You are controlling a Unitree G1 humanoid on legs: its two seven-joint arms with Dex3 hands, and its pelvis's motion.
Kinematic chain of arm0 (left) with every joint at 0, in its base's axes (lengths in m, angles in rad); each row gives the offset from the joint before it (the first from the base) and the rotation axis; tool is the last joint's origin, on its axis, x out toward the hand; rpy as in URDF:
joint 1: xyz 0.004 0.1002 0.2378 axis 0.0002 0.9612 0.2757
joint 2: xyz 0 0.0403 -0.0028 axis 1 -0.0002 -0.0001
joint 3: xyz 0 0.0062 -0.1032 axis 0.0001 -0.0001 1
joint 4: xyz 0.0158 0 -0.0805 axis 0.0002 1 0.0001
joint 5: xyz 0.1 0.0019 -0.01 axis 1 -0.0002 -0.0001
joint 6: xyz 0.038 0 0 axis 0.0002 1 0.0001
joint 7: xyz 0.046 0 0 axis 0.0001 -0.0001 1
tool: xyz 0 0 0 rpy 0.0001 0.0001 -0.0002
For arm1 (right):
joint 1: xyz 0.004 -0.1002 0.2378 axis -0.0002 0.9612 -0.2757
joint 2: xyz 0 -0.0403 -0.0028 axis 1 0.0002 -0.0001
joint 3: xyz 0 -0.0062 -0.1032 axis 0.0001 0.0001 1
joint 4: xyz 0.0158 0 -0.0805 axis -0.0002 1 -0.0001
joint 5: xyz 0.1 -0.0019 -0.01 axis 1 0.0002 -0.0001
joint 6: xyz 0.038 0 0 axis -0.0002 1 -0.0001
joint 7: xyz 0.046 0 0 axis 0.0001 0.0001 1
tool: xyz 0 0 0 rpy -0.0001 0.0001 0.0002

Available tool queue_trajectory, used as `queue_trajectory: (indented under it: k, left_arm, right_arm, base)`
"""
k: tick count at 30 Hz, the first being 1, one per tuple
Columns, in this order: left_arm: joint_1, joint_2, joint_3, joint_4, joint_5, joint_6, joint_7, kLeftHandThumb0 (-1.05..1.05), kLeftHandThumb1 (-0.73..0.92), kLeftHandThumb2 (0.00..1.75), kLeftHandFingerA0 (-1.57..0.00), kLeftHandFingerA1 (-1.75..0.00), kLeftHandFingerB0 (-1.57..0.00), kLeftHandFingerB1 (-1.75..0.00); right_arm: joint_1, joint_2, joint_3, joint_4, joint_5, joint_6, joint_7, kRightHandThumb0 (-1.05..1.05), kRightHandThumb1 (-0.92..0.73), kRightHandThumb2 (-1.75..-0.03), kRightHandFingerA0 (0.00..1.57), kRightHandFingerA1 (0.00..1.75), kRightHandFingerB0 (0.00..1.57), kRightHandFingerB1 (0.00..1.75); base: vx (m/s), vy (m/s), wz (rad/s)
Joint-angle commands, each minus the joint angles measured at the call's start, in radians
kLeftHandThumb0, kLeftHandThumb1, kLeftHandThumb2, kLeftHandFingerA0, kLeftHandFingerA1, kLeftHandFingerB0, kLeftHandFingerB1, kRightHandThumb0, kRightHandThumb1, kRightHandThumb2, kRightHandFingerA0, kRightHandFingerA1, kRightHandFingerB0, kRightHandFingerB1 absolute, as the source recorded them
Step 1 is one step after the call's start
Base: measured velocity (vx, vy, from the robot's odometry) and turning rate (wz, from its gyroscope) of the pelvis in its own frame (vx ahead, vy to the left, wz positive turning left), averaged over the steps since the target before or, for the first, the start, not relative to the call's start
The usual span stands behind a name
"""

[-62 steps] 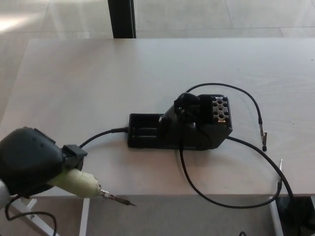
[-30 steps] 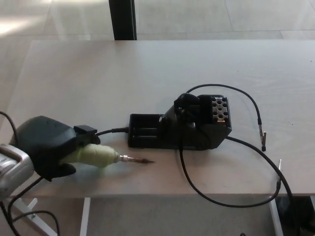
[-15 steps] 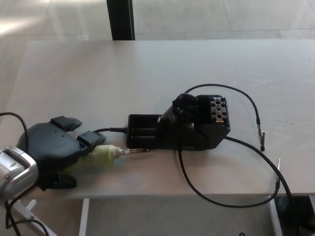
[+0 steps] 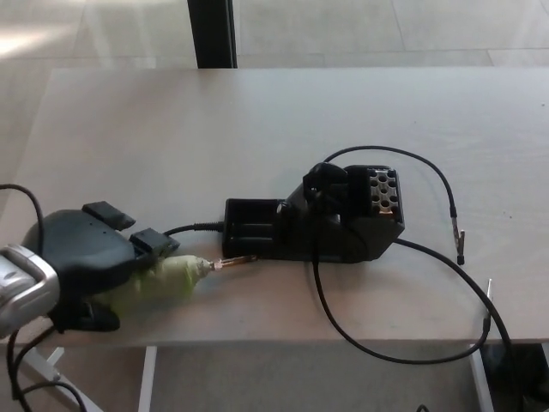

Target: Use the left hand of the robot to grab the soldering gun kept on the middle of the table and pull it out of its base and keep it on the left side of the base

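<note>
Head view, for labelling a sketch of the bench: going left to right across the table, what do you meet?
Left hand → soldering gun with its tip toward the base → base → loose black cable ending in a small clip at the right.

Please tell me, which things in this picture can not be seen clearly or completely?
- Soldering gun, head view: its rear is covered by the left hand, so the grip is unclear.
- Black cable: cut off at the lower right edge.
- Holes on the base: contents too small to tell.
- Right hand: not in view.
</note>
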Motion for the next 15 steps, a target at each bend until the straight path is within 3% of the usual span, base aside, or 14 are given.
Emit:
queue_trajectory:
  k: [1,4,5,6,7,9,10,14,15]
  left_arm:
    - [-0.149,0.054,0.254,-0.097,-0.663,0.424,-0.717,-0.53,0.70,0.60,-0.42,-0.55,-0.44,-0.45]
    - [-0.255,0.082,0.349,-0.020,-0.775,0.510,-0.820,-0.52,0.71,0.61,-0.60,-0.65,-0.58,-0.49]
    - [-0.279,0.086,0.375,0.003,-0.793,0.528,-0.830,-0.53,0.70,0.61,-0.61,-0.69,-0.60,-0.51]
    - [-0.293,0.091,0.393,0.012,-0.799,0.543,-0.833,-0.54,0.70,0.61,-0.63,-0.70,-0.62,-0.52]
    - [-0.310,0.098,0.421,0.030,-0.809,0.557,-0.834,-0.55,0.70,0.60,-0.65,-0.72,-0.64,-0.51]
    - [-0.320,0.100,0.442,0.051,-0.818,0.557,-0.840,-0.55,0.70,0.60,-0.65,-0.72,-0.64,-0.51]
    - [-0.326,0.113,0.474,0.074,-0.841,0.537,-0.845,-0.55,0.72,0.61,-0.64,-0.73,-0.62,-0.52]
    - [-0.285,0.171,0.712,0.115,-0.979,0.608,-0.832,-0.59,0.77,0.63,-0.55,-0.73,-0.54,-0.58]
    - [-0.269,0.163,0.788,0.132,-1.018,0.646,-0.812,-0.55,0.75,0.62,-0.60,-0.74,-0.58,-0.63]
  right_arm:
    - [0.020,-0.033,-0.010,0.005,0.019,-0.019,0.010,-0.58,-0.49,-0.87,0.66,0.73,0.38,0.53]
    - [0.024,-0.030,-0.015,0.002,0.025,-0.014,0.015,-0.57,-0.49,-0.87,0.65,0.72,0.38,0.53]
    - [0.022,-0.030,-0.018,0.003,0.027,-0.011,0.014,-0.54,-0.61,-0.58,0.69,0.67,0.46,0.40]
    - [0.022,-0.030,-0.015,0.003,0.025,-0.013,0.011,-0.57,-0.48,-0.86,0.67,0.73,0.40,0.54]
    - [0.023,-0.030,-0.012,0.004,0.021,-0.017,0.008,-0.55,-0.61,-0.58,0.71,0.68,0.47,0.41]
    - [0.022,-0.030,-0.013,0.006,0.021,-0.019,0.007,-0.55,-0.61,-0.58,0.71,0.68,0.47,0.41]
    - [0.024,-0.030,-0.014,0.003,0.023,-0.019,0.011,-0.62,-0.50,-0.86,0.67,0.74,0.41,0.54]
    - [0.019,-0.028,-0.016,0.007,0.026,-0.012,0.012,-0.57,-0.48,-0.87,0.66,0.74,0.40,0.54]
    - [0.018,-0.026,-0.017,0.005,0.028,-0.014,0.014,-0.56,-0.61,-0.58,0.68,0.68,0.46,0.41]
  base:
    - [0.00,0.000,0.00]
    - [0.00,0.000,0.00]
    - [0.00,0.000,0.00]
    - [0.00,0.000,0.00]
    - [0.00,0.000,0.00]
    - [0.00,0.000,0.00]
    - [0.00,0.000,0.00]
    - [0.00,0.000,0.00]
    - [0.00,0.000,0.00]
